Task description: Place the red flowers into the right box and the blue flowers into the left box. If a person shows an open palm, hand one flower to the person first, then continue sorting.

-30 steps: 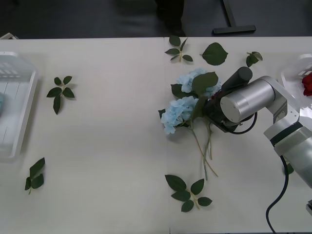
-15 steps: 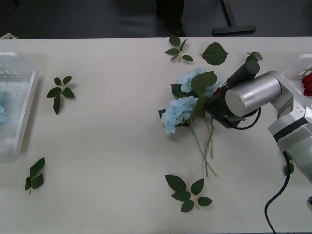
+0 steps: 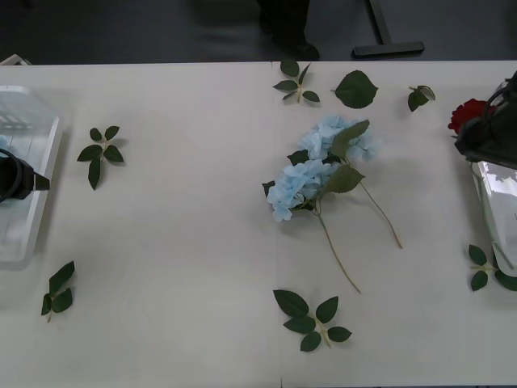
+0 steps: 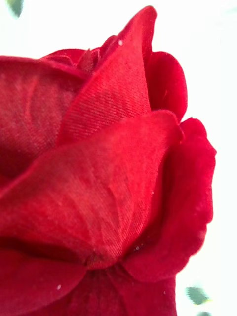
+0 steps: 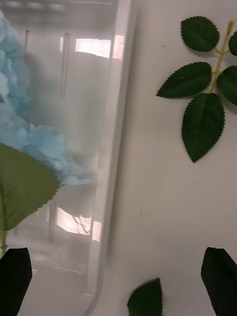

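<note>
Two blue flowers [image 3: 319, 166] lie together mid-table, stems pointing toward me. At the table's right edge my right gripper [image 3: 485, 136] is shut on a red flower [image 3: 467, 111], whose head [image 4: 98, 173] sits right against the wrist camera. Just below that gripper is the right box [image 3: 491, 198]. At the far left my left gripper [image 3: 18, 179] hangs open [image 5: 118, 284] over the rim of the left box [image 3: 24, 234]. A blue flower [image 5: 29, 133] lies inside the left box [image 5: 111, 148]. A person's dark legs [image 3: 283, 24] stand beyond the table's far edge.
Loose green leaf sprigs lie scattered: near the left box [image 3: 101, 149], front left [image 3: 56, 289], front centre [image 3: 311, 317], at the far edge [image 3: 295, 81] and front right [image 3: 483, 271]. One sprig [image 5: 202, 94] lies just outside the left box's rim.
My right arm left the blue flowers and swung to the right edge with a red flower. The left gripper came into view over the left box. The blue flowers shifted slightly.
</note>
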Controlling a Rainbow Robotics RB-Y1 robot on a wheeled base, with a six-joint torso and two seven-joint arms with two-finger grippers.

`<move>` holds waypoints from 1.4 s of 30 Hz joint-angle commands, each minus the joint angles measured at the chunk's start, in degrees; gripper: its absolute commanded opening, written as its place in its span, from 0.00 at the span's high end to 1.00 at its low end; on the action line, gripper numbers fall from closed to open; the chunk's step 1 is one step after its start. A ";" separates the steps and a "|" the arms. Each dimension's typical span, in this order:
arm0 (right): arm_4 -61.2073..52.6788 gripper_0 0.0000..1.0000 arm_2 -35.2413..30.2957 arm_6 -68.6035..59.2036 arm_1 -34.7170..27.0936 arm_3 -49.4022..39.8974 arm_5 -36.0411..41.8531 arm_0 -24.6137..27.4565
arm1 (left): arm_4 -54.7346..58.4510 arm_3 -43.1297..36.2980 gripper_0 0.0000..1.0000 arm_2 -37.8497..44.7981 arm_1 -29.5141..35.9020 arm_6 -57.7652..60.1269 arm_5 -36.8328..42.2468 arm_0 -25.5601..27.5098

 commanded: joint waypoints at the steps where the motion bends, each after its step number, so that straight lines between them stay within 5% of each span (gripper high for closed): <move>1: 1.10 1.00 -0.28 13.37 -6.56 1.08 -1.16 -2.30 | -0.96 -3.98 0.00 -0.30 -3.20 5.06 -0.81 -2.19; 12: 9.10 1.00 -0.28 32.18 -14.12 9.51 -16.10 -2.39 | -10.63 -8.28 0.00 -12.78 -11.64 15.96 -7.22 -2.80; 21: 5.85 1.00 -0.28 32.97 -12.80 22.61 -23.92 -2.39 | -25.22 -12.41 0.00 -19.19 -21.66 20.79 -7.22 -2.36; 28: 5.76 1.00 -0.28 31.74 -7.96 28.59 -26.73 -2.48 | -20.29 -14.87 0.00 -13.66 -27.73 7.17 -5.90 -0.43; 39: 6.38 1.00 -0.28 31.22 -6.47 29.47 -26.64 -2.39 | -6.85 -23.40 0.00 -10.58 -27.99 -2.85 -3.36 2.38; 42: 6.11 0.75 -0.28 31.22 -6.47 29.47 -26.12 -2.48 | -5.18 -25.86 0.00 -11.46 -27.99 -2.76 -3.36 2.21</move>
